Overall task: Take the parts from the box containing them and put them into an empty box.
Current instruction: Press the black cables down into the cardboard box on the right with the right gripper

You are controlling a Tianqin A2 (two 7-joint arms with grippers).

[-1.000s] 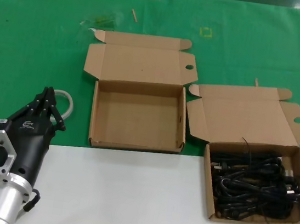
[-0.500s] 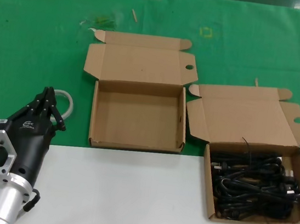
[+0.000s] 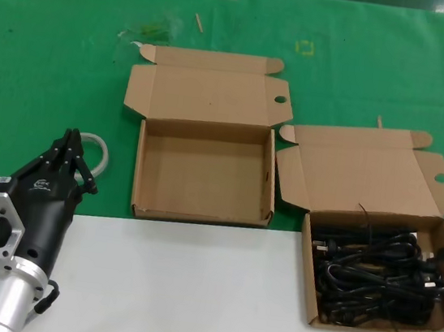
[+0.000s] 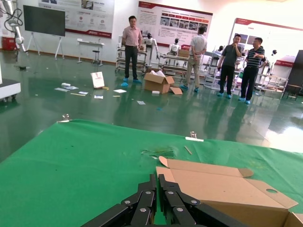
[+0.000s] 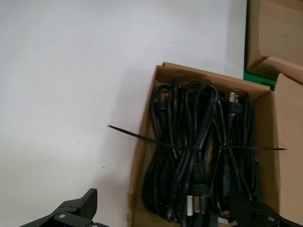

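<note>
The right gripper (image 5: 165, 213), fingers spread wide, hangs over the box containing them (image 5: 142, 156) with the parts (image 5: 199, 156) directly below, while the left gripper (image 3: 67, 158), fingers together, sits parked beside the empty box (image 3: 199, 212)

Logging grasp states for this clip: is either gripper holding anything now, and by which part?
Nothing is held. The right gripper hangs open over the cables; the left gripper is shut on nothing.

Left gripper (image 3: 71, 149) is held high with fingers (image 4: 156, 198) together; right gripper (image 5: 173, 213) hangs with fingers spread.
</note>
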